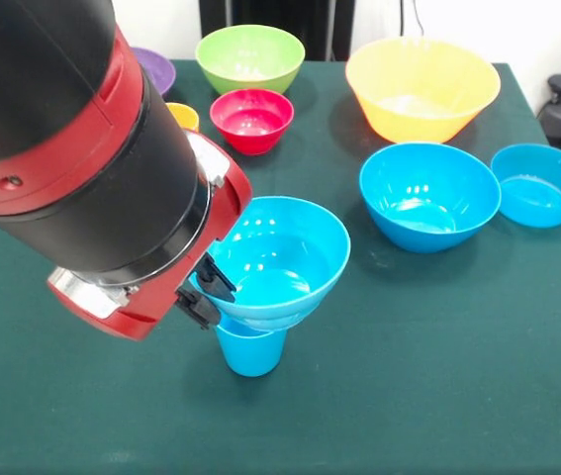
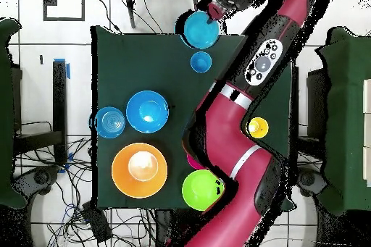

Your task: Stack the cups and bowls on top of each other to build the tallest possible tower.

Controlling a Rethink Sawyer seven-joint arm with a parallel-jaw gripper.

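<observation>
A blue cup (image 1: 251, 352) stands upright near the table's front. A mid-sized blue bowl (image 1: 285, 259) is held mouth-up in the air, nearer the table's front than the cup, not over it. My gripper (image 1: 208, 294) is shut on this bowl's rim. In the overhead view the gripper (image 2: 215, 14) is at the held blue bowl (image 2: 201, 29), and the blue cup (image 2: 201, 61) shows just below it. The arm hides part of a yellow cup (image 1: 183, 115).
Loose on the green cloth (image 1: 438, 386) are a large blue bowl (image 1: 428, 196), a small blue bowl (image 1: 540, 185), the yellow-orange bowl (image 1: 421, 87), a red bowl (image 1: 251, 120), a green bowl (image 1: 250, 57) and a purple bowl (image 1: 154, 69). The arm covers the left side of the front view.
</observation>
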